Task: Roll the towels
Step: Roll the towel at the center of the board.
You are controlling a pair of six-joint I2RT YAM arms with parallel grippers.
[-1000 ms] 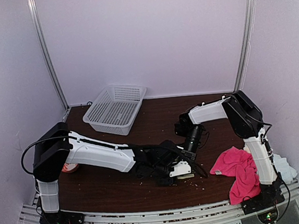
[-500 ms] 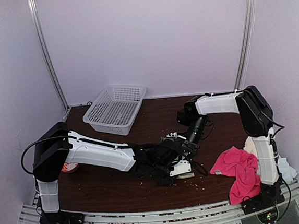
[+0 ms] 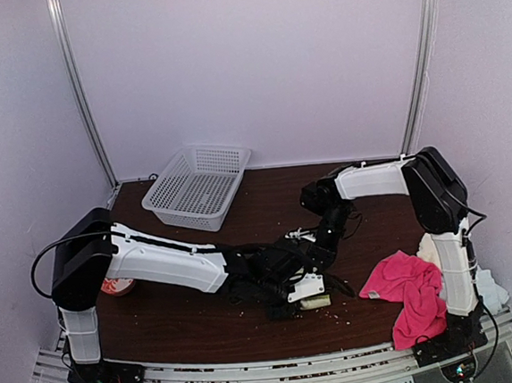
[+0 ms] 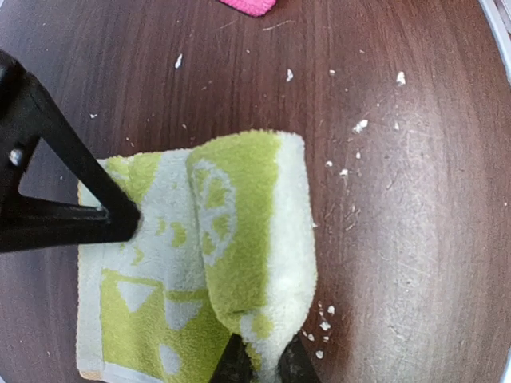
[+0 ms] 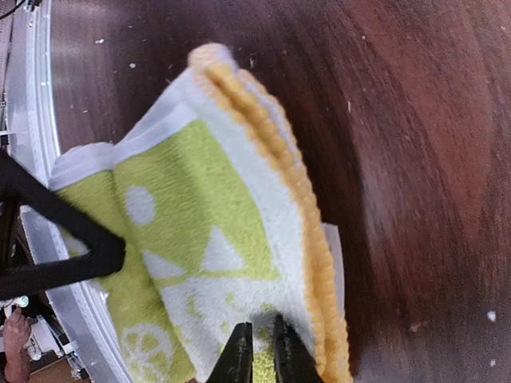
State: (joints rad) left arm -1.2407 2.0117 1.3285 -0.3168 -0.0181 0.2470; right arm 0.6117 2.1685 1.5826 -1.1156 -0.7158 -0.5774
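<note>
Lime towel (image 4: 247, 207) — left pincer (image 4: 262, 363), right pincer (image 5: 262, 351)

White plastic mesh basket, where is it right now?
In the top view the white plastic mesh basket sits at the far left of the brown table, beyond the left arm, far from the hot-pink cloth towel.

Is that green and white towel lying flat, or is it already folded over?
Folded over, partly: the lime-green towel has one side doubled back onto its flat part, with the left claw pinching that fold.
</note>
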